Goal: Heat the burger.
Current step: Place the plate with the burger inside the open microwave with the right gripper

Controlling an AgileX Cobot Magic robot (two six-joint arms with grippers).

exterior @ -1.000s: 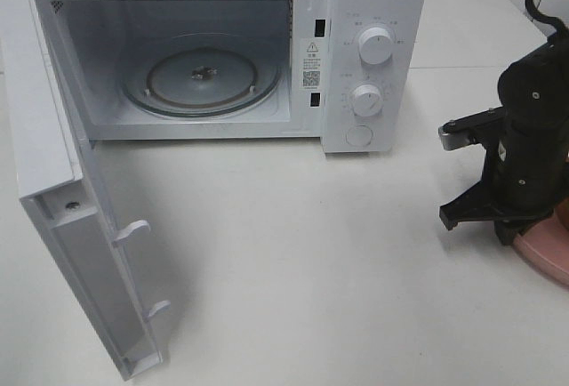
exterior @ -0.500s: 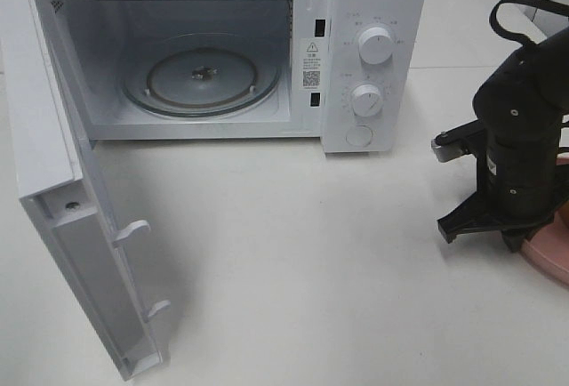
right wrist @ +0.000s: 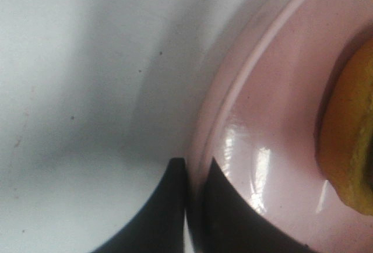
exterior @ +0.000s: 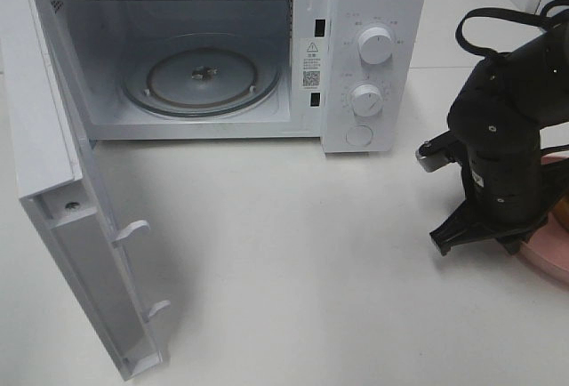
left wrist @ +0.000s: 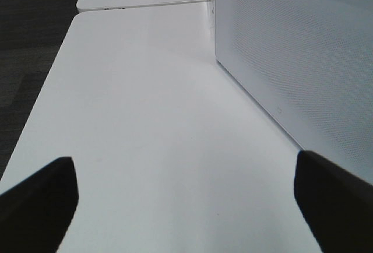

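both right gripper (right wrist: 194,168) fingers (right wrist: 166,209) pinch the plate (right wrist: 256,107) rim.

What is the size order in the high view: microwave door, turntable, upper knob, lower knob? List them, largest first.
1. Door
2. Turntable
3. Upper knob and lower knob: they look alike, so no ranking between them.

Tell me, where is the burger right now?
The burger sits on the pink plate at the right edge of the high view, right of the microwave, hidden there by the right arm.
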